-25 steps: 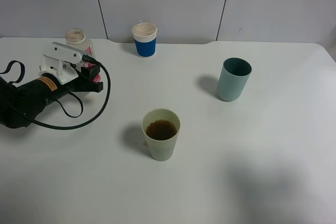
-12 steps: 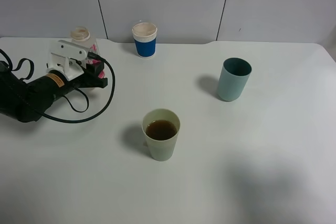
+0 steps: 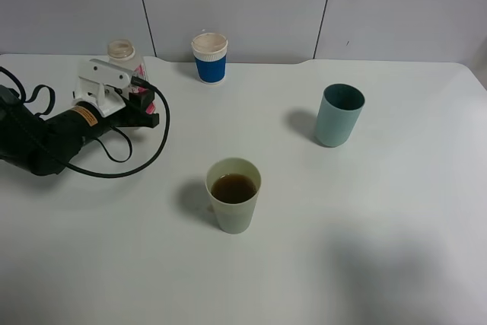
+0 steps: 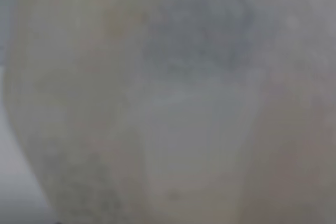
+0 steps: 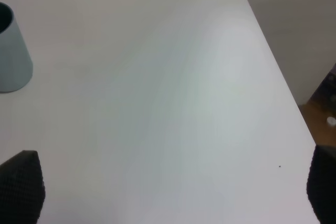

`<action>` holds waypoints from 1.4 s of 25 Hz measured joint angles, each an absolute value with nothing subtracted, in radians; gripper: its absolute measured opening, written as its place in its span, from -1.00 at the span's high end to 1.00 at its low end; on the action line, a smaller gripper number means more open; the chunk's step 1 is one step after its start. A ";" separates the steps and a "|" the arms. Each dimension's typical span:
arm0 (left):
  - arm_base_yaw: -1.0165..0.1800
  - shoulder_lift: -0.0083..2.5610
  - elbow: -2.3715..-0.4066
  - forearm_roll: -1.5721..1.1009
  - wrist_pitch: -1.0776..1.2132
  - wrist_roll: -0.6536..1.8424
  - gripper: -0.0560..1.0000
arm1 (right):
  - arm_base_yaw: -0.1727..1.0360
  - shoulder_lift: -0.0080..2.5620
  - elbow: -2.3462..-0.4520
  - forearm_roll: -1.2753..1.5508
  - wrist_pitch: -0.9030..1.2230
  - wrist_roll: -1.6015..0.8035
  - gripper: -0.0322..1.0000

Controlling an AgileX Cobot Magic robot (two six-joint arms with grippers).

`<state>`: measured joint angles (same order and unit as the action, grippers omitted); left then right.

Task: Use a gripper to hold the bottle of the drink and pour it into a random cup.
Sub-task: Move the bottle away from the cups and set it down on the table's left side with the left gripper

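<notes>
At the table's back left stands the bottle (image 3: 122, 52), clear, with an open neck and a pink label showing between the jaws. My left gripper (image 3: 139, 103), a black claw on a black body with an orange label, is shut on the bottle's lower part. The left wrist view is only a pale blur. The cup (image 3: 233, 197), pale yellow-green, stands in the middle of the table with brown drink in it, well to the right of and nearer than the bottle. In the right wrist view my right gripper (image 5: 168, 192) is open over bare table, its black fingertips (image 5: 21, 184) far apart.
A white paper cup with a blue sleeve (image 3: 210, 58) stands at the back edge. To the right is a teal-grey tumbler (image 3: 339, 115), which the right wrist view also catches (image 5: 11, 51). A black cable (image 3: 144, 159) loops beside my left arm. The table's right edge (image 5: 278, 87) drops off.
My left gripper has moved a little to the right and back, carrying the bottle with it. Both cups and the tumbler have stayed in place.
</notes>
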<state>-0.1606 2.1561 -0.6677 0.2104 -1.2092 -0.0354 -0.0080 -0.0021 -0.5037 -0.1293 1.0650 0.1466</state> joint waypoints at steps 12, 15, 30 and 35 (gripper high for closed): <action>-0.161 2.197 -0.692 0.215 -1.209 -0.035 0.27 | -0.008 -0.002 -0.504 -0.129 1.065 0.147 -1.00; -0.161 2.208 -0.693 0.218 -1.214 -0.035 0.27 | -0.008 -0.002 -0.504 -0.129 1.065 0.147 -1.00; -0.161 2.221 -0.694 0.221 -1.236 -0.028 0.27 | -0.008 -0.002 -0.504 -0.129 1.065 0.147 -1.00; -0.161 2.221 -0.694 0.221 -1.236 -0.027 0.19 | -0.008 -0.002 -0.504 -0.129 1.065 0.147 -1.00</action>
